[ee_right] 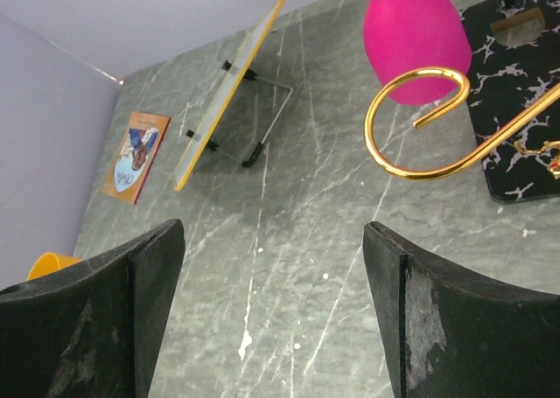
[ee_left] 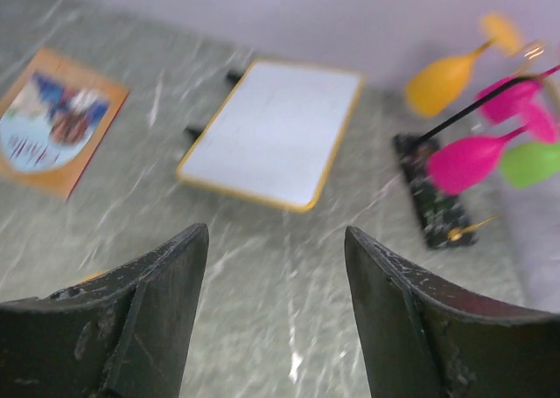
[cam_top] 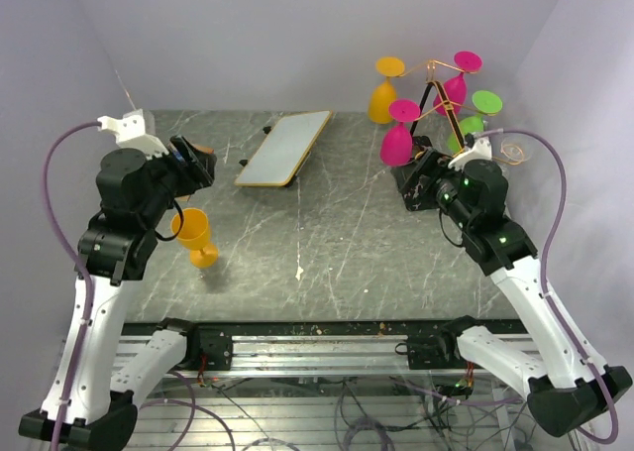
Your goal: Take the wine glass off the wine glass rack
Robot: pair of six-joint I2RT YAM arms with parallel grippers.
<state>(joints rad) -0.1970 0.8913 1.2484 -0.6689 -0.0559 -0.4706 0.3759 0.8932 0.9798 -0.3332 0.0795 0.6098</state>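
The wine glass rack [cam_top: 443,79], gold wire on a black veined base [ee_right: 516,127], stands at the back right. Hanging on it are two magenta glasses [cam_top: 397,142] [cam_top: 458,79], a green one [cam_top: 474,122] and an orange one [cam_top: 382,99]. My right gripper [cam_top: 418,178] is open beside the base, just short of a curled arm end [ee_right: 411,166] and a magenta bowl [ee_right: 413,32]. An orange wine glass [cam_top: 195,235] stands on the table at the left. Above and behind it my left gripper [cam_top: 201,164] is open and holds nothing; its view is blurred.
A white board with a yellow rim [cam_top: 285,147] leans on a wire stand at the back middle. A picture card [ee_left: 54,122] lies flat at the back left. Walls close the table on three sides.
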